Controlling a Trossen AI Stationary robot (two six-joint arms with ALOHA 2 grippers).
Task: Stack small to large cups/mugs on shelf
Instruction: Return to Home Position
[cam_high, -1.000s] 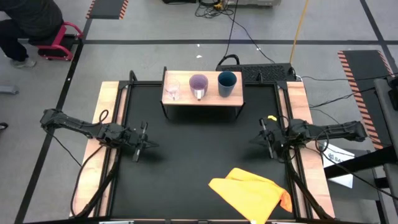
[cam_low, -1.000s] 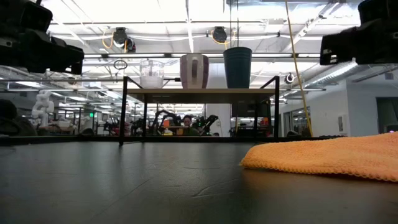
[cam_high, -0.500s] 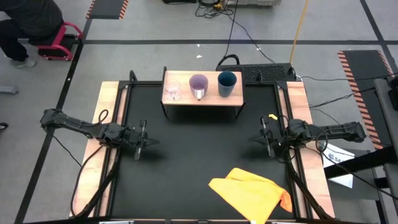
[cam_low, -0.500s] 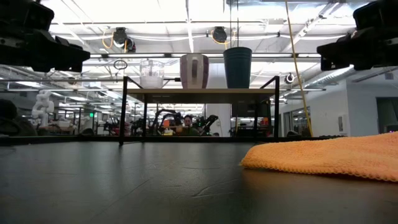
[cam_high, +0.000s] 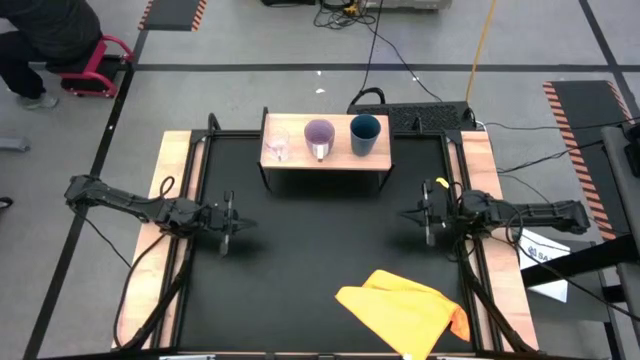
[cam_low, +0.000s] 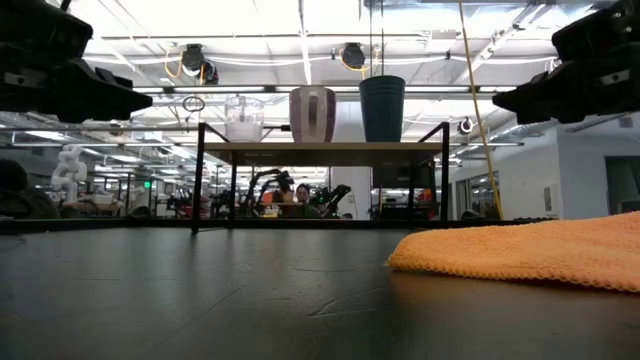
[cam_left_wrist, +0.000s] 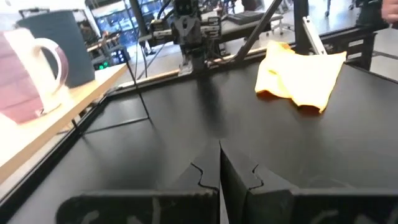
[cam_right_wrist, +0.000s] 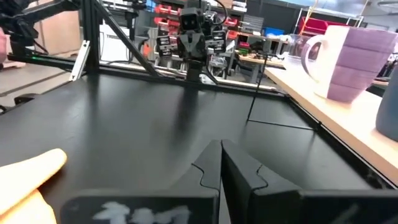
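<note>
Three cups stand in a row on the shelf's wooden top (cam_high: 300, 158), each on its base. At the left is the tiny clear glass (cam_high: 278, 148) (cam_low: 244, 118), in the middle the light purple mug (cam_high: 319, 137) (cam_low: 312, 114), at the right the dark blue cup (cam_high: 365, 135) (cam_low: 382, 108). My left gripper (cam_high: 228, 222) (cam_left_wrist: 219, 169) hovers shut over the mat's left side. My right gripper (cam_high: 425, 214) (cam_right_wrist: 221, 165) hovers shut over its right side. Both are nearer than the shelf, point level toward each other and hold nothing.
A crumpled yellow cloth (cam_high: 405, 310) (cam_low: 530, 250) lies on the black mat near the front right. Pale wooden side rails (cam_high: 170, 190) (cam_high: 480, 165) run along both sides of the table. The black mat between the grippers and before the shelf lies bare.
Both grippers have turned a little at the wrist while staying where they were, shut. Their tips now point more squarely toward the table's middle. The cups and the cloth have not moved.
</note>
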